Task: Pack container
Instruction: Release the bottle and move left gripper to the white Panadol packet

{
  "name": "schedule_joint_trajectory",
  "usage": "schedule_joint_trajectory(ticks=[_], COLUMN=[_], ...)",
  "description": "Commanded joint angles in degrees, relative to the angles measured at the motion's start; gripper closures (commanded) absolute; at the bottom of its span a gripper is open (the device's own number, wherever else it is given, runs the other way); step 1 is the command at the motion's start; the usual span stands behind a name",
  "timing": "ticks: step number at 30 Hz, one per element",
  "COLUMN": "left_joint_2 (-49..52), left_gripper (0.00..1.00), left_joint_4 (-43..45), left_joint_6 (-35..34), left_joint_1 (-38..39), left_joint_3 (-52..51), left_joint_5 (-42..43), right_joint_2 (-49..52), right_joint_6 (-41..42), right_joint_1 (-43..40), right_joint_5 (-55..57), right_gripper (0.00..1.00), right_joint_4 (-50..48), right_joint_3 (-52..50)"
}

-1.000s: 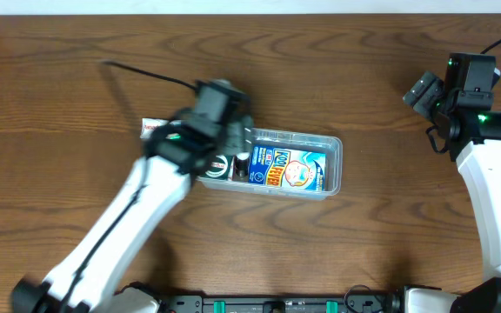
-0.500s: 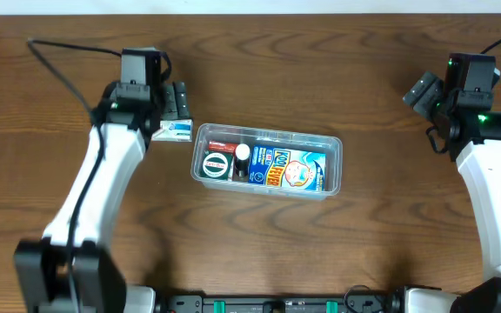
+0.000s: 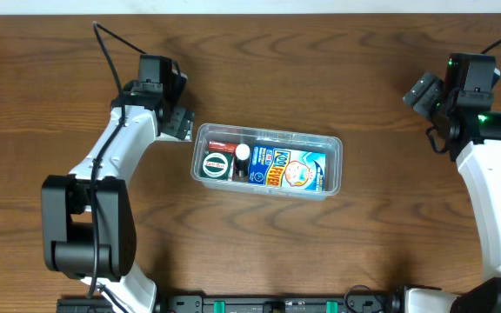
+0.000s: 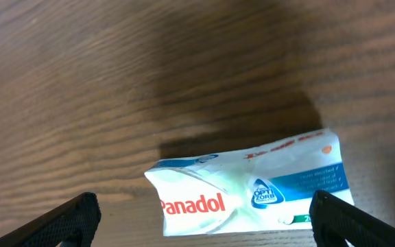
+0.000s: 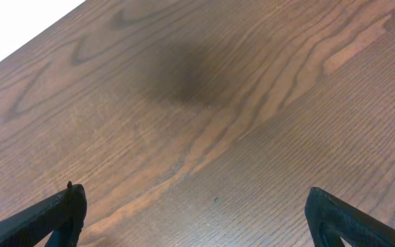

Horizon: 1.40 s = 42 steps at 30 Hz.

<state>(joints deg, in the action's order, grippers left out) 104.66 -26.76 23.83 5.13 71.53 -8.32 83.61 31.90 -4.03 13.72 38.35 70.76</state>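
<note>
The clear plastic container (image 3: 337,165) lies mid-table, holding a blue printed carton (image 3: 290,169), a round dark tin (image 3: 217,165), a small white item (image 3: 243,153) and a red-labelled item (image 3: 223,145). My left gripper (image 3: 177,121) hovers just left of the container, open. In the left wrist view a crumpled white and blue Panadol packet (image 4: 252,189) lies flat on the wood between and ahead of the wide-apart fingertips (image 4: 70,219) of my left gripper (image 4: 203,209), untouched. From overhead the packet is hidden under the gripper. My right gripper (image 3: 424,89) is open at the far right over bare wood (image 5: 194,206).
The brown wooden table (image 3: 259,252) reaches a white back edge (image 3: 250,7). A black cable (image 3: 111,52) trails up from the left arm. The right arm's white links (image 3: 494,200) run down the right side.
My left arm has swung away from the container's left end to the Panadol packet beside it, and its jaws have widened. The right arm has not moved.
</note>
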Motion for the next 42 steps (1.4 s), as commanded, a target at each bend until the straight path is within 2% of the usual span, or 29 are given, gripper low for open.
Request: schedule_joint_trajectory(ticks=[1, 7, 14, 22, 28, 40, 42], left_joint_2=[0.7, 1.8, 2.2, 3.3, 7.1, 10.3, 10.3], left_gripper=[0.02, 0.02, 0.02, 0.02, 0.02, 0.02, 0.00], left_joint_4=[-0.2, -0.9, -7.3, -3.6, -2.5, -0.9, -2.0], left_joint_6=[7.3, 12.8, 22.8, 23.6, 27.8, 27.7, 24.9], left_joint_1=[-0.2, -0.2, -0.3, -0.3, -0.3, -0.3, -0.3], left_joint_3=[0.3, 0.2, 0.2, 0.0, 0.0, 0.0, 0.0], left_joint_5=[0.3, 0.4, 3.3, 5.0, 6.0, 6.0, 6.0], right_joint_2=[0.0, 0.0, 0.0, 0.0, 0.0, 0.0, 0.0], right_joint_6=[-0.7, -0.7, -0.7, -0.7, -0.7, -0.7, -0.7], right_joint_1=[-0.3, -0.3, -0.3, -0.3, -0.3, -0.3, -0.3], right_joint_5=[0.4, 0.4, 0.4, 0.4, 0.4, 0.4, 0.4], right_gripper=[0.01, 0.01, 0.01, 0.01, 0.01, 0.01, 0.01], right_joint_4=[0.1, 0.1, 0.1, 0.1, 0.1, 0.1, 0.1], right_joint_3=[0.0, 0.0, 0.0, 0.0, 0.0, 0.0, 0.0])
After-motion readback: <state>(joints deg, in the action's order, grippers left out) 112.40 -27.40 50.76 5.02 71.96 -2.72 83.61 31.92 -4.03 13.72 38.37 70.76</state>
